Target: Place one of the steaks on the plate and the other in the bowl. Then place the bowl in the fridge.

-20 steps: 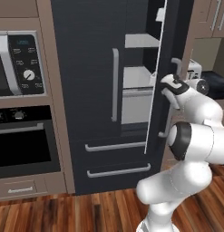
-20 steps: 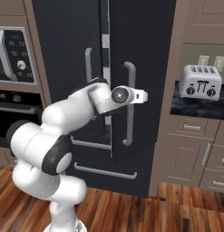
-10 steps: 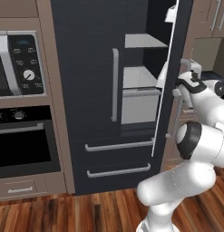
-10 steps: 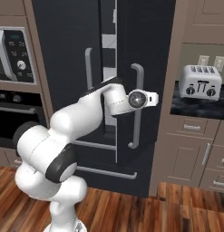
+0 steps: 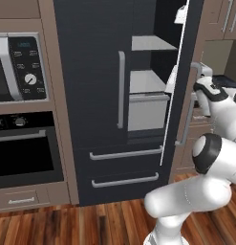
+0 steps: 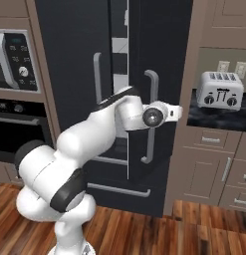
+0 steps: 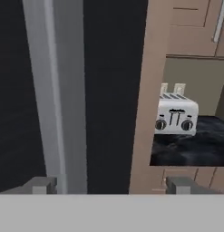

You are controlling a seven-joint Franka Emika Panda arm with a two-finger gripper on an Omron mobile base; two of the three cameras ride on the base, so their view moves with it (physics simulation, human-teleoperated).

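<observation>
Fridge [image 5: 95,95] count is one, dark charcoal, its right door [image 6: 159,60] swung partly out so pale shelves [image 5: 150,43] show inside; also one toaster [image 6: 219,89] on the dark bench [image 6: 219,115], one microwave [image 5: 19,67] and one oven [image 5: 24,153]. Hand [image 7: 112,183] has its fingertips [image 7: 41,185] spread wide apart and holds nothing, with the door's silver handle [image 7: 59,90] just above the left tip. Arm reaches forward at mid-door height, with the hand level beside that handle.
</observation>
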